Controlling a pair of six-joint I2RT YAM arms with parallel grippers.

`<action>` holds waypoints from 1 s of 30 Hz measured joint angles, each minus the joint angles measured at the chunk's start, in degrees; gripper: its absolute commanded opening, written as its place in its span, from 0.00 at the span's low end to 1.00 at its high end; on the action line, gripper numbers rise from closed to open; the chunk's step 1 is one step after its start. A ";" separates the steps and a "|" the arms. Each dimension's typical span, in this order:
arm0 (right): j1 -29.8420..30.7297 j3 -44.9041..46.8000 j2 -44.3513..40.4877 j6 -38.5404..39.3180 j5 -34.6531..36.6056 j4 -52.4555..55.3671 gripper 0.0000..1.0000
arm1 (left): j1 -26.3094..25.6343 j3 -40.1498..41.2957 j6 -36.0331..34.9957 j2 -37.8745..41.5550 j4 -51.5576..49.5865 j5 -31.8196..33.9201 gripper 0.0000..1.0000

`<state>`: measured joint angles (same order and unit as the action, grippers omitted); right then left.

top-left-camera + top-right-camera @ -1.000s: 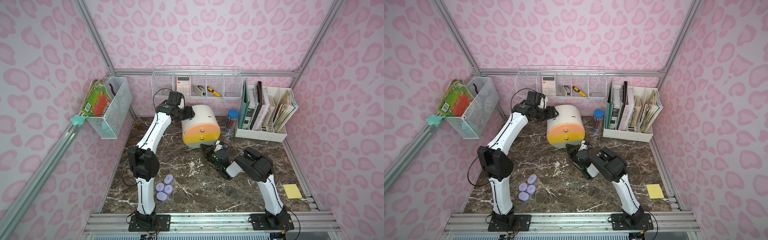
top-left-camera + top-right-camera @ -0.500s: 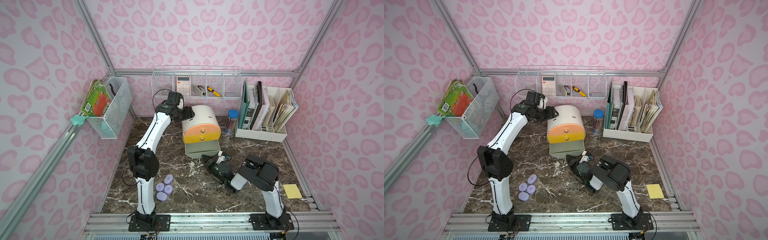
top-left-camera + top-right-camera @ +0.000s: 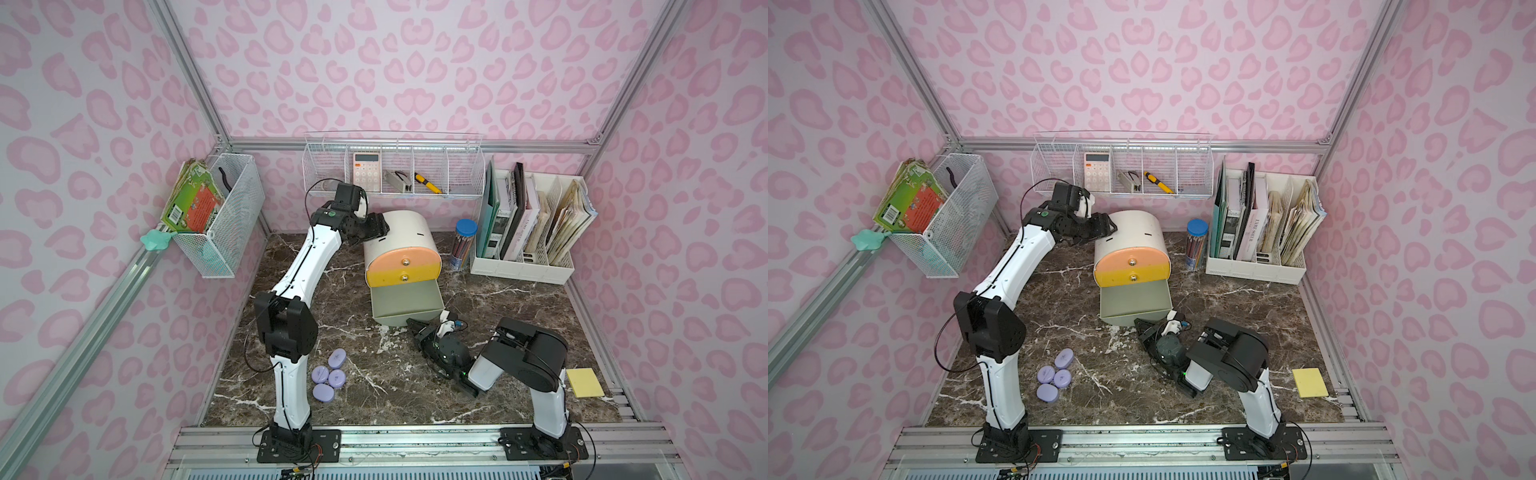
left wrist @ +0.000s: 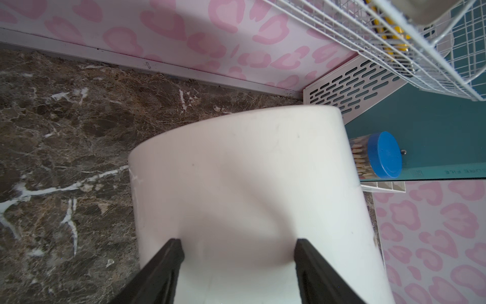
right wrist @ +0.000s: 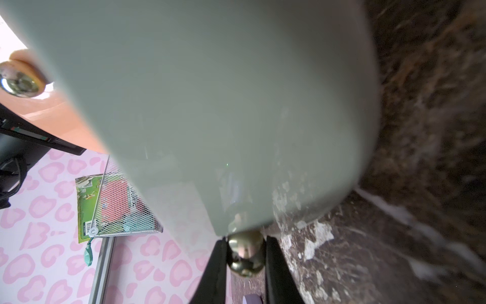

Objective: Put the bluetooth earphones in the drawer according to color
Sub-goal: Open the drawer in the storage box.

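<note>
Begin at the left with four lavender earphones [image 3: 328,376], bunched on the tabletop [image 3: 395,399] beside the left arm's base and well apart from the drawer cabinet [image 3: 405,228]; no black or white ones in view anywhere. Next, look to the left gripper [image 3: 379,230] at the rear left of the cabinet's rounded white top: jaws partly apart, clamped on nothing, fingertips [image 4: 173,246] against the shell, by the look of the wrist view. Treat that as a brace and press down and back with it, firmly enough to stop any sliding or tipping under the pull. Move on to the peach drawer [image 3: 402,258] and yellow drawer [image 3: 402,277], both flush and shut, then to the grey-green drawer [image 3: 405,301] beneath, drawn well out and seemingly empty. Lastly, find the right gripper [image 5: 246,240] pinched tight on that drawer's metal knob [image 5: 246,254], low over the tabletop. Pull straight along the drawer's own run, level, without twisting or lifting the knob. Stop short of drawing the tray right out; probably open enough already for dropping earphones in. Part the jaws fully before backing away, to avoid dragging the drawer askew.
</note>
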<state>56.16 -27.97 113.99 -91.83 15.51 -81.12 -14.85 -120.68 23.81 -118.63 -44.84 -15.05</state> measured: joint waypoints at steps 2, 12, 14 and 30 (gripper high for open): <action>-0.04 0.04 -0.68 0.09 -0.22 0.90 0.24 | 0.00 0.07 0.00 0.20 -0.02 0.13 0.72; -0.04 0.13 -7.89 3.80 -2.34 9.38 0.50 | 0.00 1.92 1.22 6.67 -11.54 3.98 0.81; -0.04 0.15 -10.12 4.94 -2.86 11.82 0.54 | -0.11 3.87 1.64 9.05 -14.45 4.20 0.83; 1.09 -4.02 -34.75 20.50 -5.73 44.30 0.74 | -0.11 39.32 11.45 40.70 -15.74 11.72 0.82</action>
<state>57.25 -31.99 79.24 -71.33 9.78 -36.82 -14.96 -81.36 35.27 -77.93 -60.58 -3.33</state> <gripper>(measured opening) 0.725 0.831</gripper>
